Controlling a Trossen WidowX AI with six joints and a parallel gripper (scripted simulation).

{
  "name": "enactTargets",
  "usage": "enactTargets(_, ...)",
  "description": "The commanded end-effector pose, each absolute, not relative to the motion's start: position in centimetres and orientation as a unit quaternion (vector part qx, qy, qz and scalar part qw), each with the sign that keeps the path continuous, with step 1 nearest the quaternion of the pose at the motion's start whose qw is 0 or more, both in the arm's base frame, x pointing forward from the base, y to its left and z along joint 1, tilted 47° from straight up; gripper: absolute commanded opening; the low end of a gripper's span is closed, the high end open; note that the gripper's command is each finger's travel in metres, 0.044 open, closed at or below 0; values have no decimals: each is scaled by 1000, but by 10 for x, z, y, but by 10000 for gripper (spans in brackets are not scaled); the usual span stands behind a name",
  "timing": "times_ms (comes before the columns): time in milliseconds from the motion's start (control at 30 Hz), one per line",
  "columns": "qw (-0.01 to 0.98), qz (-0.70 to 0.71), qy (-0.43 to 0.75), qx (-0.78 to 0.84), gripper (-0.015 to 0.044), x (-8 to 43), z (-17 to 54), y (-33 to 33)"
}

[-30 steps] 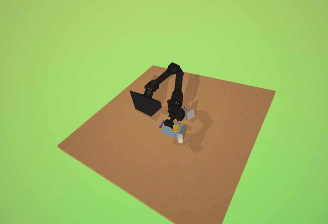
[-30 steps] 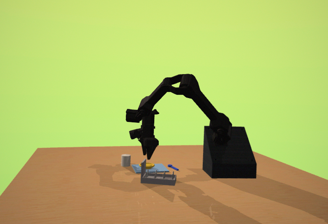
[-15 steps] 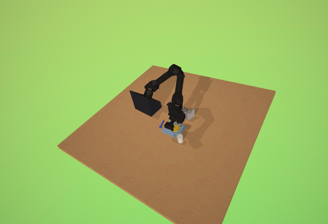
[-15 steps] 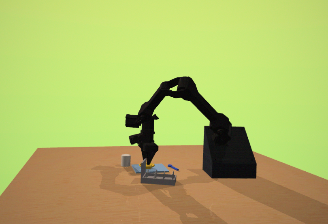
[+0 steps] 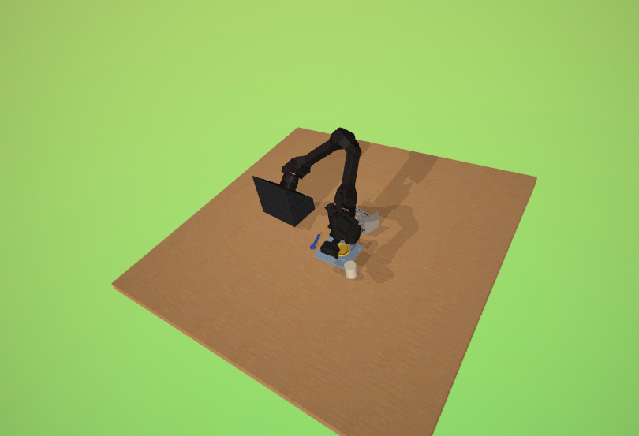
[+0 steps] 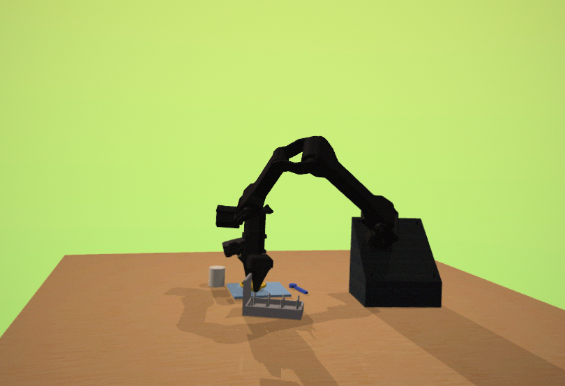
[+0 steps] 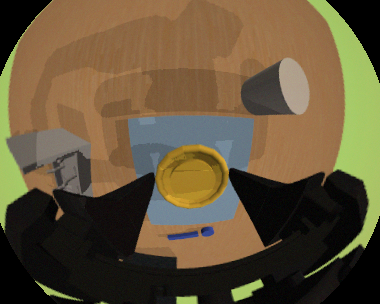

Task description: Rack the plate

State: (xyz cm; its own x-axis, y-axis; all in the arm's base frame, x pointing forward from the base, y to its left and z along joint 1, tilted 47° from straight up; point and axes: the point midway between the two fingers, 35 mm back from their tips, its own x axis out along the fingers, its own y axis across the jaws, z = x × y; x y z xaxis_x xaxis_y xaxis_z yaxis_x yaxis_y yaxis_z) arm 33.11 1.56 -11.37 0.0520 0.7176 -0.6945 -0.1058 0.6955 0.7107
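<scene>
With its jaws spread wide and nothing clenched between them, the gripper [image 5: 342,249] [image 6: 256,289] [image 7: 193,175] reaches down over a yellow plate [image 5: 343,249] [image 6: 263,285] [image 7: 192,176], one fingertip to either side of the rim in the wrist view. Whether either tip touches the rim cannot be told. The plate lies flat, its hollow side up, on a blue mat [image 5: 322,256] [image 6: 278,289] [image 7: 188,130] spread on a wooden table [image 5: 258,318] [image 6: 114,350] [image 7: 178,30].

Near the mat stands the gray dish rack [image 5: 370,223] [image 6: 273,312] [image 7: 48,145], a tall panel rising at one end and a row of short upright rails along its tray; the plate is outside its slots. A pale cylinder [image 5: 350,270] [image 6: 216,276] [image 7: 275,87] stands upright just beside the mat, while a blue spoon [image 5: 315,241] [image 6: 298,288] [image 7: 184,235] lies near another edge. From a sloping black base [image 5: 281,201] [image 6: 397,281], well apart from the cylinder, the black arm [image 5: 350,168] [image 6: 351,185] arches high over the table and bends downward to the gripper, casting long shadows across the wood.
</scene>
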Motion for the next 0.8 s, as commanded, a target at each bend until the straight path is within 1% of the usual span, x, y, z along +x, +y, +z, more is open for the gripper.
enactTargets(0,679,301,620,251,393,329,-115,18)
enactTargets(133,679,301,620,251,393,329,-115,18)
enactTargets(500,679,301,620,251,320,329,-115,18)
enactTargets(600,679,301,621,251,241,330,-113,14)
enactTargets(767,681,297,622,249,110,335,-95,-10)
